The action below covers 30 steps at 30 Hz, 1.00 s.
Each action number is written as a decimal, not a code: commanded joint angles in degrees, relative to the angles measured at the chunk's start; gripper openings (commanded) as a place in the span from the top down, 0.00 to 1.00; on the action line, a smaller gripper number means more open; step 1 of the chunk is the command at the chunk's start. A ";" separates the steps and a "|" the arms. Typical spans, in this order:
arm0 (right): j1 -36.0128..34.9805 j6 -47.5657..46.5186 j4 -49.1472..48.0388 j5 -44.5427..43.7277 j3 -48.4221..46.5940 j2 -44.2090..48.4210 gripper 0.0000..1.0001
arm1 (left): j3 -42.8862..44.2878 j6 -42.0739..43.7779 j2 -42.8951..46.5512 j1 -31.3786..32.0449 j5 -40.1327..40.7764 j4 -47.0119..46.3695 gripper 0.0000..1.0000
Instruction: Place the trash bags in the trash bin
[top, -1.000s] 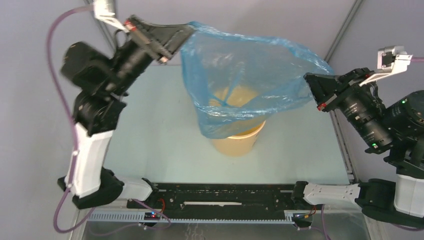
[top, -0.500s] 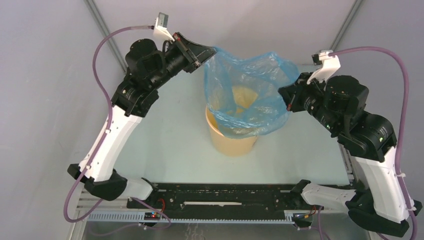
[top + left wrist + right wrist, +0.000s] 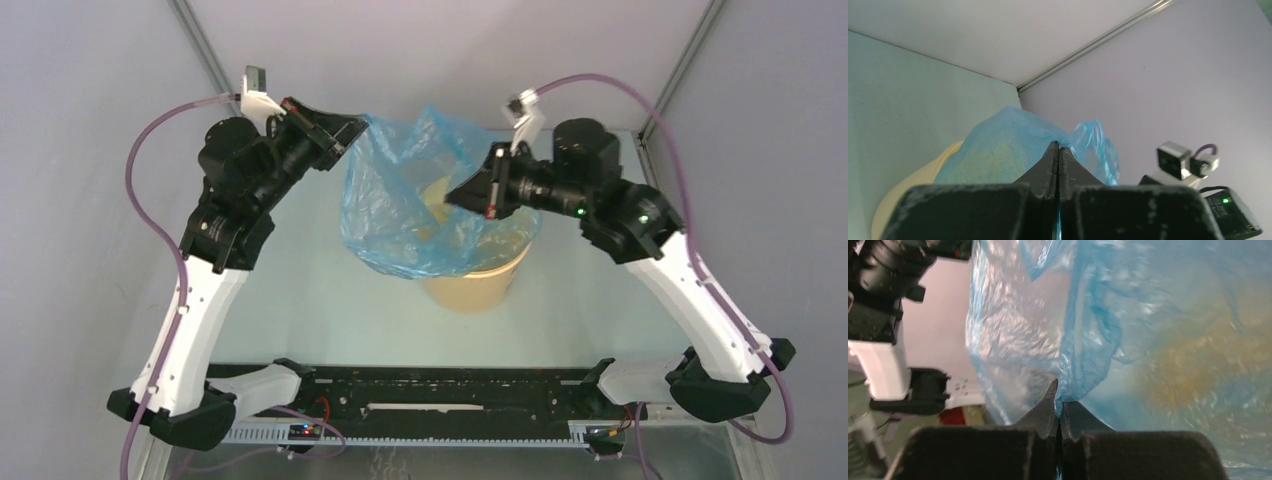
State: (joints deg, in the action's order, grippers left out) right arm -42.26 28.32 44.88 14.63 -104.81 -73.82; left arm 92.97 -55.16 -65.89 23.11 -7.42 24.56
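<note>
half done: left gripper [image 3: 355, 128] and right gripper [image 3: 455, 197] clench translucent light-blue plastic bag [image 3: 390, 215] over tan round plastic bin [image 3: 480, 290]; not seated.

The top external camera looks steeply down from above and behind the arm bases, taking in the table [image 3: 330, 300], both arms and the trash bag [image 3: 390, 210] over the trash bin [image 3: 480, 290]. Each wrist camera looks along its own pinched fingertips at close range. The one on the left gripper [image 3: 1058, 155] faces the far corner and the right arm [image 3: 1233, 210], while the one on the right gripper [image 3: 1059, 402] faces the bag's film and the left arm [image 3: 878, 355].
</note>
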 commanded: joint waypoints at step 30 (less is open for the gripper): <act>23.27 6.93 7.09 31.96 9.35 7.83 0.38 | -4.85 0.25 -2.54 1.67 -4.51 -0.25 1.00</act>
State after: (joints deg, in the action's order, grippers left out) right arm -23.16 36.07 49.82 42.13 -90.48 -67.24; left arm 89.38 -56.42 -69.43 25.43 -11.55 24.60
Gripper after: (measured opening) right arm 0.538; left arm 0.005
